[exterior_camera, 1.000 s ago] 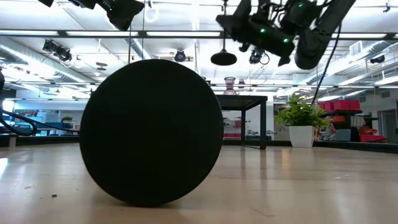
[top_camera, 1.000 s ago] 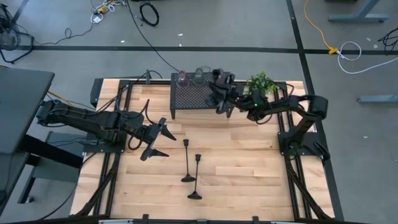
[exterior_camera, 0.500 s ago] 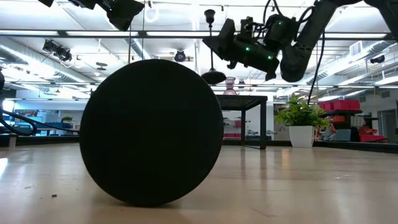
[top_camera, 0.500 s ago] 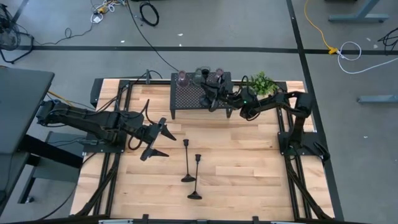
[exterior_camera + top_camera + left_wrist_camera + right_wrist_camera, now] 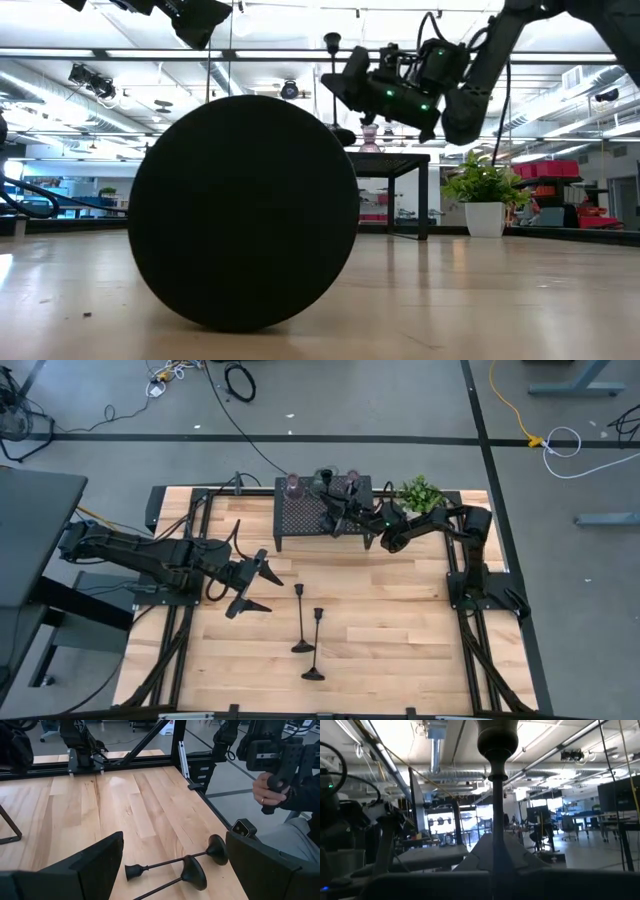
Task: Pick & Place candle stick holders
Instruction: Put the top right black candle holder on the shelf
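My right gripper [image 5: 333,515] is over the black mesh rack [image 5: 300,518] at the table's far side. It is shut on a black candle stick holder [image 5: 333,60], which stands upright with its cup [image 5: 497,737] on top. Three tinted-glass holders [image 5: 292,484] stand along the rack's far edge. Two more black candle stick holders [image 5: 302,622] lie on their sides at mid-table, and they also show in the left wrist view [image 5: 175,866]. My left gripper [image 5: 250,586] is open and empty, just left of them and above the table. My right gripper pinches the holder's thin stem [image 5: 493,845] between its two fingers, well below the cup. The fingers come level from the table's right and lie across the stem. The holder is upright over the rack; whether its base touches the rack, I cannot tell.
A small green plant [image 5: 420,493] in a white pot stands right of the rack. One lying holder's round base [image 5: 243,212] fills the middle of the low view. A person's hand on a controller [image 5: 270,790] shows beyond the table's near edge. Bare wood [image 5: 400,620] lies near right.
My right gripper has carried the black holder toward the table's left edge, out over the rack, and lower. The holder has stayed upright, its base dropping toward the rack's top.
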Motion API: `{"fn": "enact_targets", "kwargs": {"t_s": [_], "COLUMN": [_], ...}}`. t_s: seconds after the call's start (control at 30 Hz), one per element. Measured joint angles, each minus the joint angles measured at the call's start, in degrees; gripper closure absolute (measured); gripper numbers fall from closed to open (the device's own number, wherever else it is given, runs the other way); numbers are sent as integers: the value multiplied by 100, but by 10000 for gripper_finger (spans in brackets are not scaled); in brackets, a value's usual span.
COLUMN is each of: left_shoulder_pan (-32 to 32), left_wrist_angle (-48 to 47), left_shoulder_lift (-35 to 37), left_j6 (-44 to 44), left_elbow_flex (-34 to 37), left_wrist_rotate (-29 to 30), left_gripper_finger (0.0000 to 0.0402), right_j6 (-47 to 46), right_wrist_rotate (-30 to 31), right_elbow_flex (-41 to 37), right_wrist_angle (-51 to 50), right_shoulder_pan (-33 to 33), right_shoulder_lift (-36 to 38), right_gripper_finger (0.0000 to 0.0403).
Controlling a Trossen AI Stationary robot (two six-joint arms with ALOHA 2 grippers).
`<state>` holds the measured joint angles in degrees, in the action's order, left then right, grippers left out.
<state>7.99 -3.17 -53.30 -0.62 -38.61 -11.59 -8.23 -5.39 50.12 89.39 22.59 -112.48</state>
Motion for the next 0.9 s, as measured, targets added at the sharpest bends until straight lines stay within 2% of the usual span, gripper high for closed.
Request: {"fn": "enact_targets", "kwargs": {"t_s": [0.17,0.43,0.9], "left_shoulder_pan": [1,2,0], "left_wrist_angle": [-6,-12,-10], "left_shoulder_lift": [0,0,0], "left_j6": [-17,-15,-9], "left_elbow_flex": [0,0,0], "left_wrist_rotate": [-1,-7,-3], "left_gripper_finger": [51,51,51], "right_j6": [-37,-67,-48], "right_wrist_rotate": [-88,-158,-157], "right_elbow_flex": [339,359,359], "right_wrist_angle": [-114,-461,-499], "right_shoulder_pan": [25,92,85], "right_shoulder_lift": [-259,-270,-270], "right_gripper_finger": [401,400,347]}}
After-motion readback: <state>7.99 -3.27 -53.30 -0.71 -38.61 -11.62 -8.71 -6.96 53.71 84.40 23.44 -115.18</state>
